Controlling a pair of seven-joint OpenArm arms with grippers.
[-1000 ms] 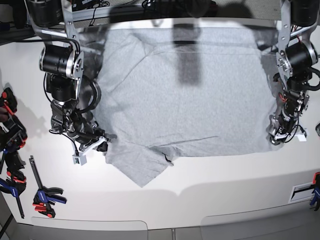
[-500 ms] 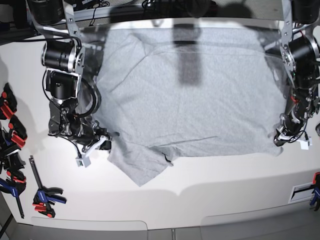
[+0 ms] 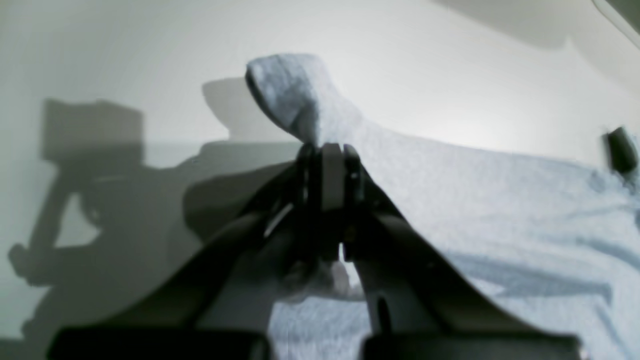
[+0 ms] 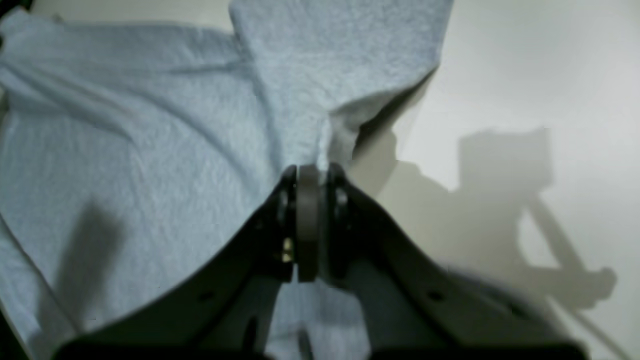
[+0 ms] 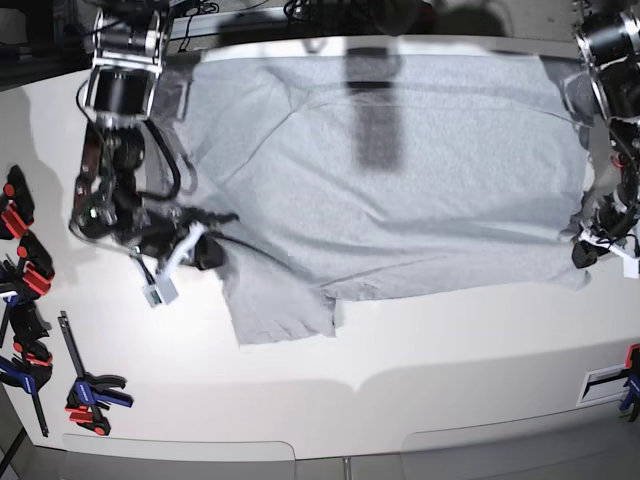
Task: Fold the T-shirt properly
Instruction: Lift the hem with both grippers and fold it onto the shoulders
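The light grey T-shirt (image 5: 400, 180) lies spread over the back half of the white table, plain side up, with a sleeve (image 5: 280, 310) sticking out at the front left. My right gripper (image 5: 212, 252) is shut on the shirt's left edge. In the right wrist view the gripper (image 4: 310, 172) pinches a raised fold of the shirt (image 4: 150, 150). My left gripper (image 5: 588, 248) is shut on the shirt's front right corner. In the left wrist view the gripper (image 3: 327, 150) holds a lifted peak of cloth (image 3: 500, 200) above the table.
Several red, black and blue clamps (image 5: 20, 260) lie along the table's left edge, one (image 5: 95, 392) nearer the front. Another clamp (image 5: 630, 380) sits at the right edge. A dark shadow (image 5: 375, 120) falls across the shirt's back middle.
Both grippers have pulled outward and slightly back with the cloth in them. The shirt is stretched wider and its front edge is straighter. The sleeve has shifted left.
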